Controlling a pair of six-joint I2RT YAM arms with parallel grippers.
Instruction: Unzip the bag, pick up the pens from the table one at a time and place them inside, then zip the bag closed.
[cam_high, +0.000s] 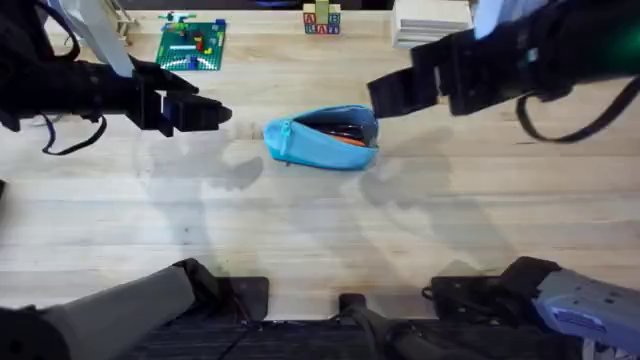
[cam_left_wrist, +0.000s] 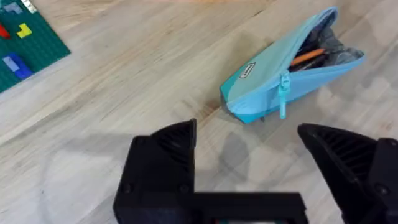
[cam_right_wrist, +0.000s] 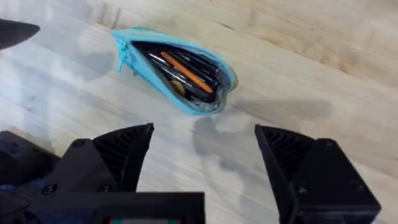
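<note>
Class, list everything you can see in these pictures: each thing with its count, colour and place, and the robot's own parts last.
bag: one, light blue, mid-table, unzipped and gaping.
pens: several inside the bag, one orange, others dark; exact count unclear.
building plate: one, green with small coloured bricks, far left of table.
letter blocks: small stack, far edge, centre.
table: one, light wood-grain.
left pincer: one, black, open, left of the bag.
right pincer: one, black, open, above the bag's right end.
</note>
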